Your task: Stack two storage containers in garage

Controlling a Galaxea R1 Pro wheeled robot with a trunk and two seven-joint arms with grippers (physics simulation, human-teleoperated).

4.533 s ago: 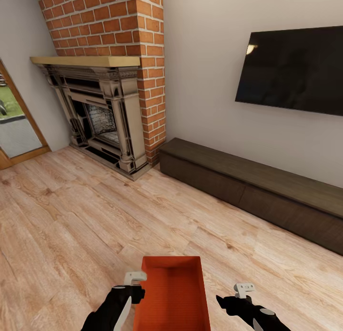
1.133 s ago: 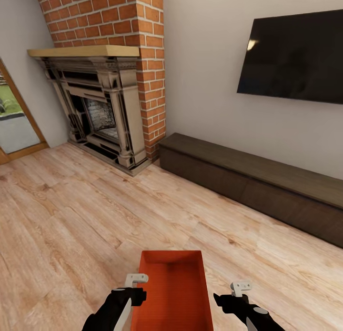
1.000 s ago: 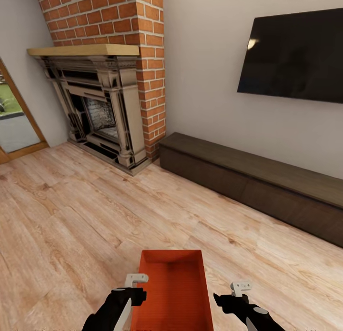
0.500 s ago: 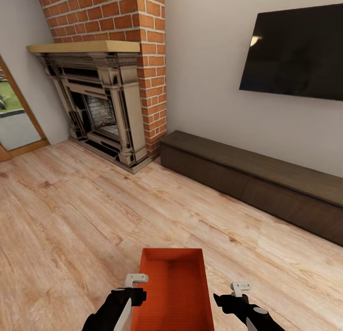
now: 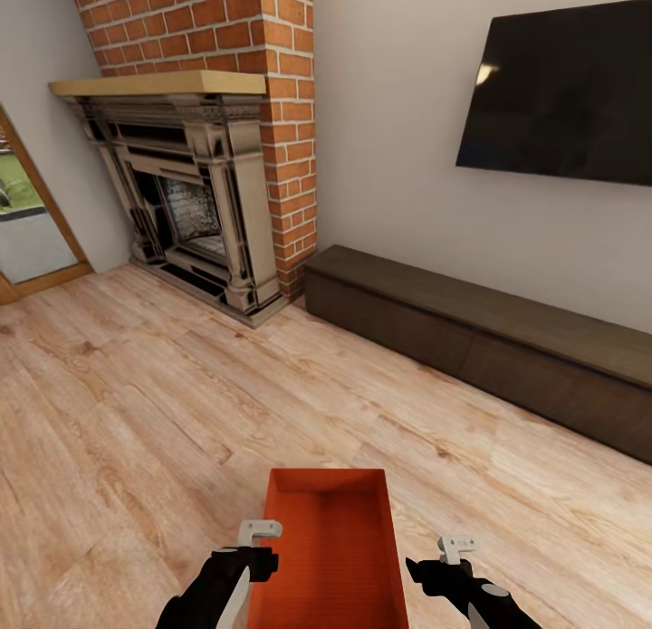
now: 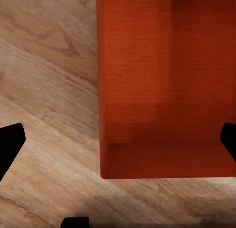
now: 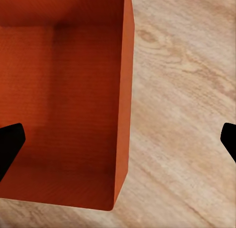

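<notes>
While the storage container [image 5: 330, 557] sits on the wood plank floor [image 5: 136, 412] between your arms, lower the left gripper [image 5: 258, 529] and right gripper [image 5: 458, 547], both with jaws spread, evenly astride its long walls.

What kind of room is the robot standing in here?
Most likely a living room: a red brick chimney rises over an ornate grey fireplace, a black flat TV hangs on the wall, and a long dark low cabinet stands on light wood plank flooring.
</notes>
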